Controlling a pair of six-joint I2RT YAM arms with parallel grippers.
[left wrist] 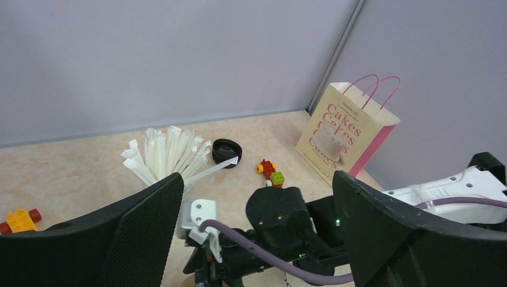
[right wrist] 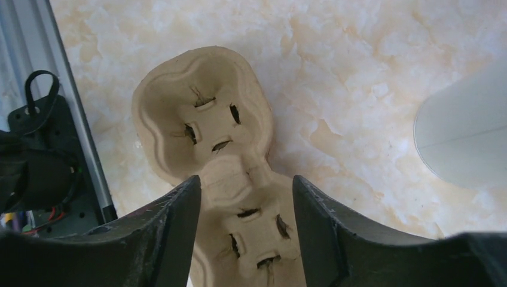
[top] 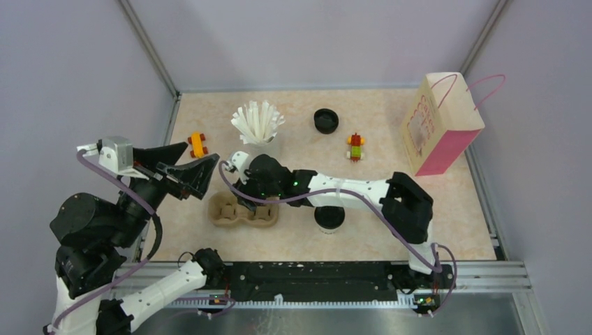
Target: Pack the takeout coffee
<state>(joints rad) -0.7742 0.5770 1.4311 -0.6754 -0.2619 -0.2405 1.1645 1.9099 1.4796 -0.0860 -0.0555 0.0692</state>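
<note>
Top external view: takeout coffee (top: 329, 218), black-lidded, upright on table (top: 293, 105) just right of pulp carrier (right wrist: 161, 119). Right gripper (right wrist: 245, 185) jaws apart, straddling one carrier well; both wells showing bare slotted pulp. Left gripper (left wrist: 257, 179) spread wide, raised at left. White straws (top: 257, 120) bunched in white cup (top: 267, 149).

A beige, marble-patterned tabletop (top: 391, 150) is enclosed by plain lavender-grey walls (top: 314, 42), which meet at slanting metal corner posts (top: 150, 49). A ribbed aluminium rail (top: 489, 269) runs along its near edge. The light is soft and even, with faint shadows.
</note>
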